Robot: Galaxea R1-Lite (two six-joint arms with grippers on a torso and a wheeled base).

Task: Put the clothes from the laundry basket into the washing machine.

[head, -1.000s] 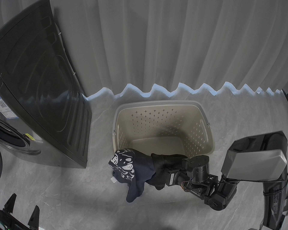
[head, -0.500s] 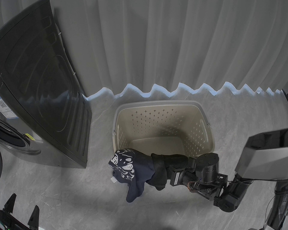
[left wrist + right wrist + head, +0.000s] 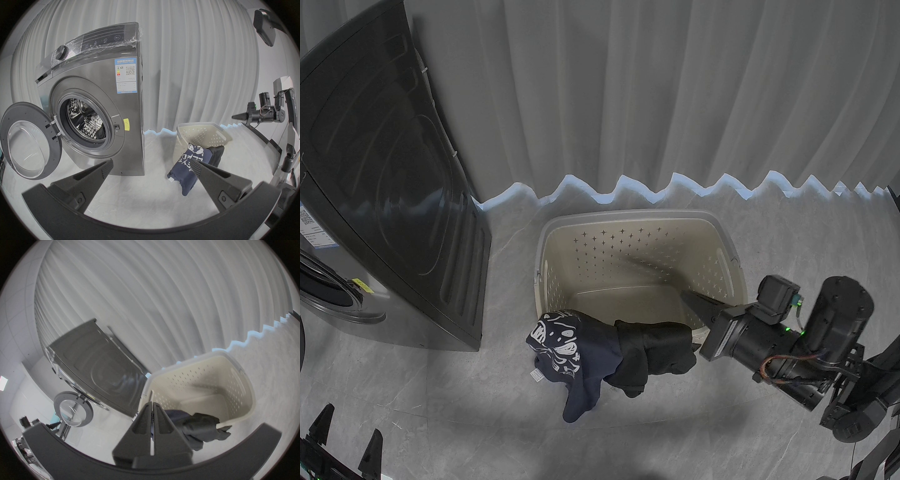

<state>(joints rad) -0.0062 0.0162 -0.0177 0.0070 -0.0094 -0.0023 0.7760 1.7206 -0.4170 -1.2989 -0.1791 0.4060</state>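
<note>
Here, the navy printed garment and the black garment hang over the near rim of the laundry basket, with the navy one trailing down outside it. The right tool, fingers pressed together and empty, hovers just beside the black garment. The left tool, fingers apart and empty, sits low, facing the washing machine, whose door stands open.

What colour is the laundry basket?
The laundry basket is cream, dotted with little star-shaped holes. The head view shows it best.
</note>
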